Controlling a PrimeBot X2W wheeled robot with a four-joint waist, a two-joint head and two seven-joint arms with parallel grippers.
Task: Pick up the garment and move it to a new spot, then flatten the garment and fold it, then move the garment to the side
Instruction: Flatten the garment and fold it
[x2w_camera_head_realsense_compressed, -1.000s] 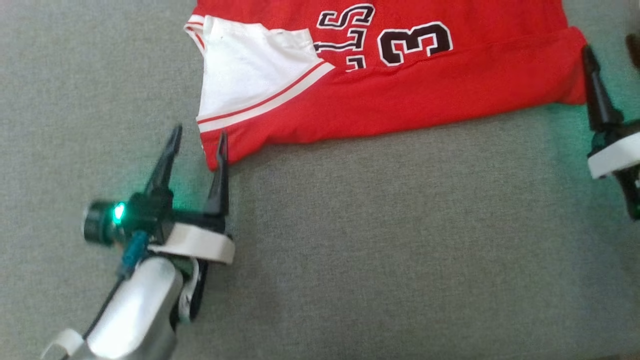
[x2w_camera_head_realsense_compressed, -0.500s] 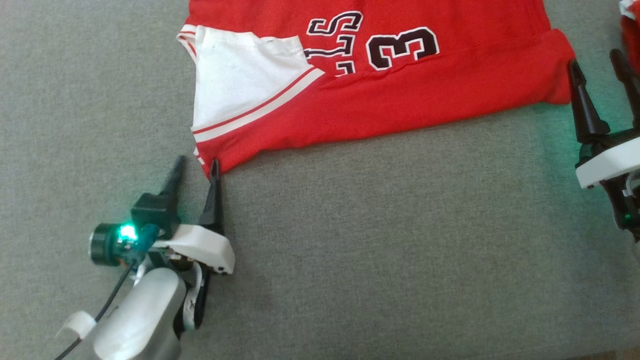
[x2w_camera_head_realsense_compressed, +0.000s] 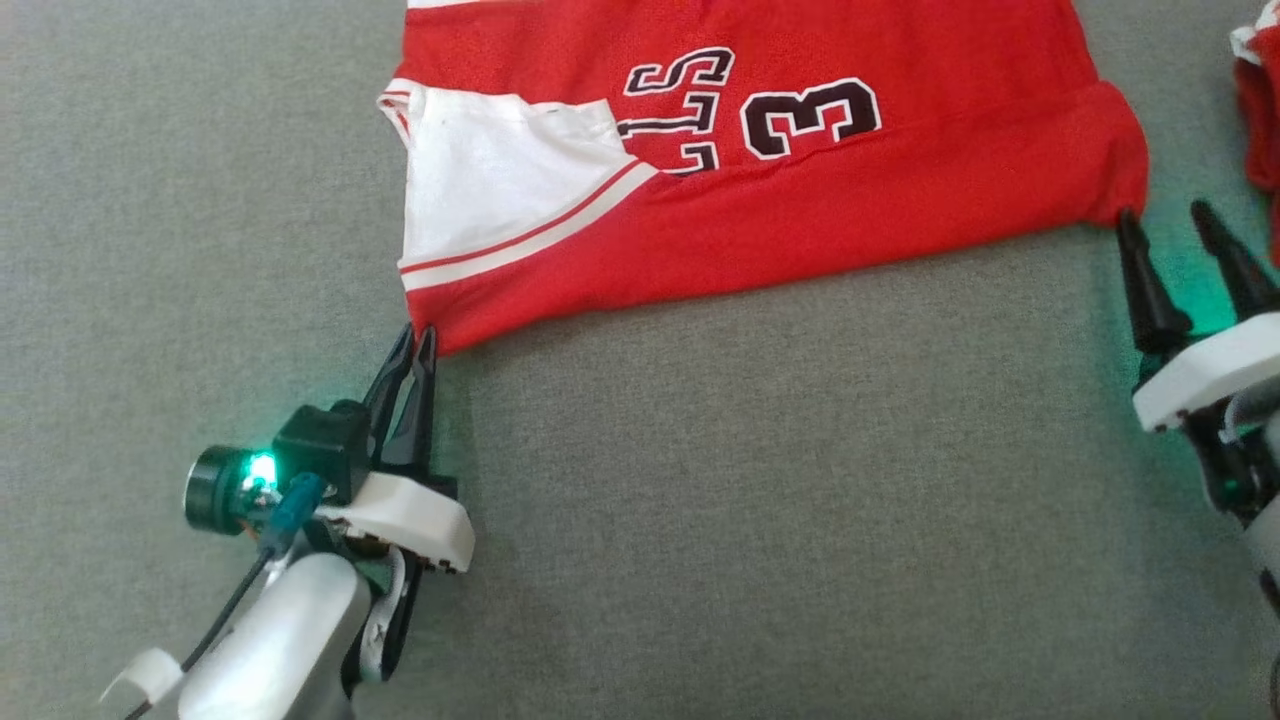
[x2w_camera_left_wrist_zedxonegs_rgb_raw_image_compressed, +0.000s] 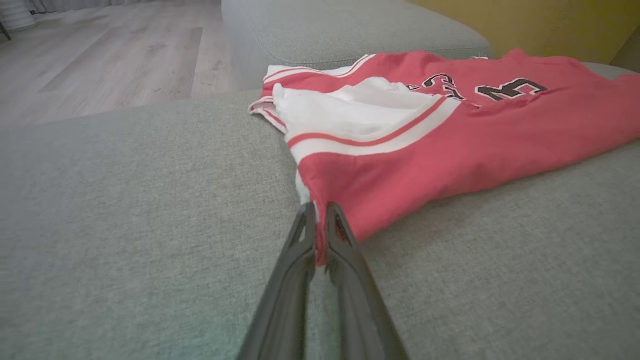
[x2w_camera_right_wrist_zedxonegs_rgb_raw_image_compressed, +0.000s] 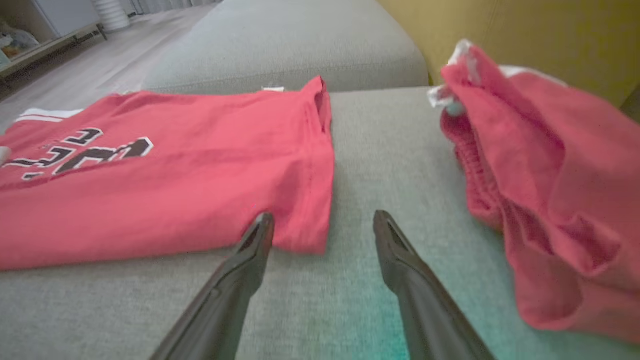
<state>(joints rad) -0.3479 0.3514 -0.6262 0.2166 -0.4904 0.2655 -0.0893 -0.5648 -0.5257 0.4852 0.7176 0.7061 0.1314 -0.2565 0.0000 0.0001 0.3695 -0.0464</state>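
Some jersey (x2w_camera_head_realsense_compressed: 850, 200) lettering (x2w_camera_head_realsense_compressed: 680, 110) hides under a sleeve (x2w_camera_head_realsense_compressed: 490, 190); left pincer (x2w_camera_head_realsense_compressed: 418, 336) pinches a corner.

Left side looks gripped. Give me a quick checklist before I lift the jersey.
1. Near left corner of the jersey held by the left gripper: ok, shut on it.
2. Both fabric layers in that grip: cannot tell.
3. Near right corner held by the right gripper: not ok; jaws open, corner between its fingers.
4. Gap between the right gripper and the other red garment: ok, apart.
5. Cloth flat on the sofa cushion: not ok; a crease runs along its near side.
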